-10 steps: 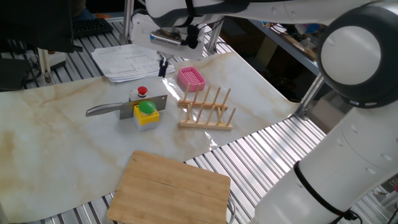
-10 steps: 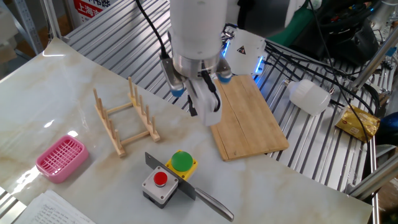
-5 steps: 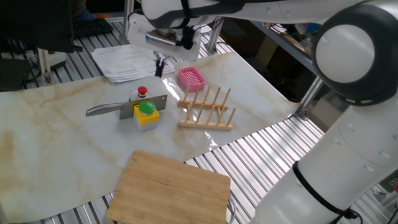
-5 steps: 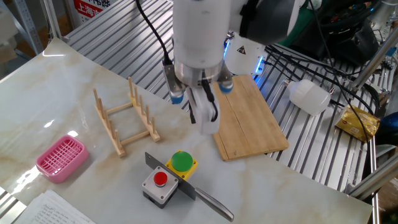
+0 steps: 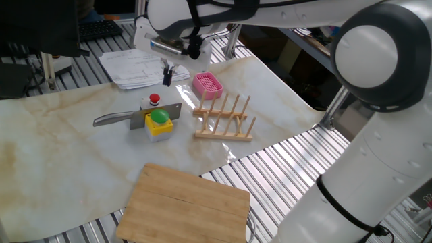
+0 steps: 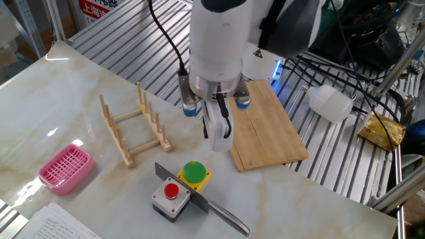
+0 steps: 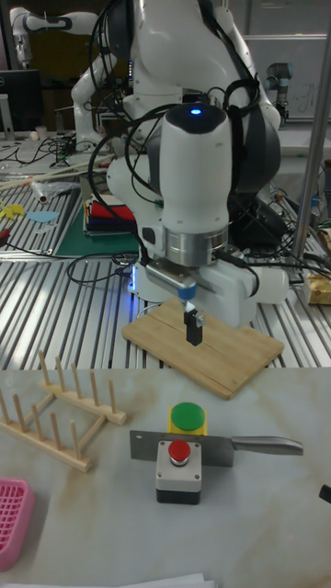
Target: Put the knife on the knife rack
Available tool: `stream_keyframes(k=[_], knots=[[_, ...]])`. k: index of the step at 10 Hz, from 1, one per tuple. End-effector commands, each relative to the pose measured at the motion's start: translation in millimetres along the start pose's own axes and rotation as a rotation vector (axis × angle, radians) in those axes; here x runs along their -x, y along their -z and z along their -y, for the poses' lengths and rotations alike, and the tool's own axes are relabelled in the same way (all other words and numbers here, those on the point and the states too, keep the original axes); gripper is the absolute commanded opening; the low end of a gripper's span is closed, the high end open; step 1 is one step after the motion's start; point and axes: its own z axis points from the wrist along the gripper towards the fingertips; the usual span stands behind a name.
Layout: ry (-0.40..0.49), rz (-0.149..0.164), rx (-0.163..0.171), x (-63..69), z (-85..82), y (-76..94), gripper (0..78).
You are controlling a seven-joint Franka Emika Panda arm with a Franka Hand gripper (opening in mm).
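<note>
Advancing: gripper (image 6: 217, 130), closed and empty, has shifted toward knife (image 6: 199, 199). Knife stands between two button boxes (image 6: 179, 188), beside rack (image 6: 133, 130) on counter (image 6: 80, 99). Grasp not yet begun.

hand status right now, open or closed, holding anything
Hand: empty, up in the air above the table; its fingers are closed. The knife stands untouched between the two button boxes.
</note>
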Motion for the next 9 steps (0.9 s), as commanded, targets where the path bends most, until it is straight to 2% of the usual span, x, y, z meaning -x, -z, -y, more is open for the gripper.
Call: stream_keyframes(k=[1, 4, 5, 9], knots=[[-0.005, 0.009, 0.003, -9.3, -2.0, 6.8, 0.0], [-0.039, 0.010, 0.004, -9.3, -2.0, 6.8, 0.0], [-0.066, 0.032, 0.034, -9.3, -2.0, 6.8, 0.0], [-0.173, -0.012, 0.082, -9.3, -2.0, 6.8, 0.0]])
